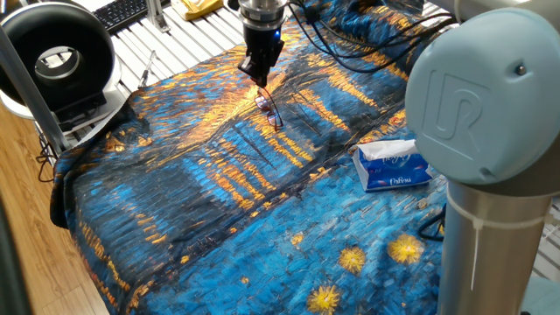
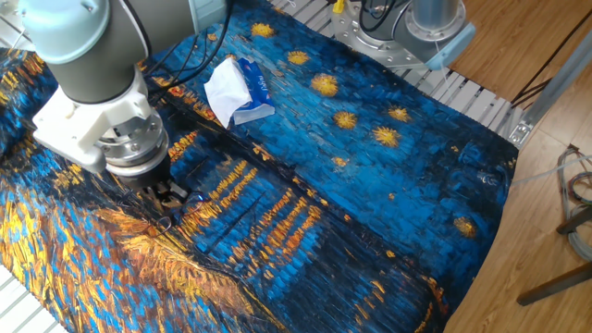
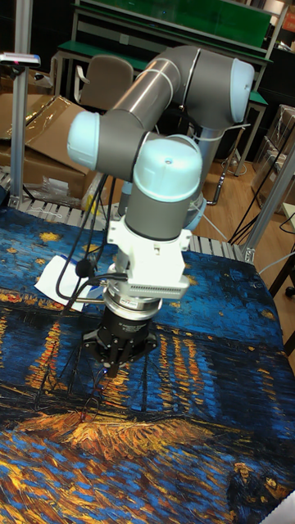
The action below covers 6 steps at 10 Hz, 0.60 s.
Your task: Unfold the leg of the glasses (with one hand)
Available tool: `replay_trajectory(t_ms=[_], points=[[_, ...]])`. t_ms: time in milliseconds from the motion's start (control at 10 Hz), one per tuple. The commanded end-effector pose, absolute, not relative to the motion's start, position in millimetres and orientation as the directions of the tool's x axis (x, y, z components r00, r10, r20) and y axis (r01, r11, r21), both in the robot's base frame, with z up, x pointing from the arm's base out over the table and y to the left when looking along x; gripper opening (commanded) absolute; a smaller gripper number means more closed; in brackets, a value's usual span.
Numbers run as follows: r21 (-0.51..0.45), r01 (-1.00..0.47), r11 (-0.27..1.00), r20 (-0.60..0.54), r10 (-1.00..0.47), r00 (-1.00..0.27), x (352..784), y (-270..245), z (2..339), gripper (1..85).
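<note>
Hovering just over glasses (image 1: pixel 269 108) — pincer (image 1: pixel 260 75) fingers close together, grip unclear; tissue pack (image 1: pixel 393 165) well apart.

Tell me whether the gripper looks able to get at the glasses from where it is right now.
Probably yes. The gripper hangs right above the glasses on the cloth, with nothing between them; the tissue pack lies well off to the side.

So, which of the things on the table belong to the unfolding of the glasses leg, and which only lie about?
Part of the job:
- the glasses, lying on the painted cloth
- the gripper, right above them; it is shut

Only lying about:
- the tissue pack, apart from the glasses
- the black ring-shaped fan at the table's edge
- the keyboard behind it
</note>
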<state>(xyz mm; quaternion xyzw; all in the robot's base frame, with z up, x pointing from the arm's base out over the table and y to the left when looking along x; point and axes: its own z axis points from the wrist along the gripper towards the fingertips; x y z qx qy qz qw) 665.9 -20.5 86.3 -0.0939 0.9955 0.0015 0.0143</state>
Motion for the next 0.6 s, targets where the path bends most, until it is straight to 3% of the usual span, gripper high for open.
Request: replay_trajectory(t_ms=[0, 500], points=[[0.003, -0.181, 0.983, -0.030, -0.181, -0.983, 673, -8, 93, 1.0], [0.031, -0.199, 0.980, 0.001, -0.199, -0.980, 663, -6, 86, 1.0]])
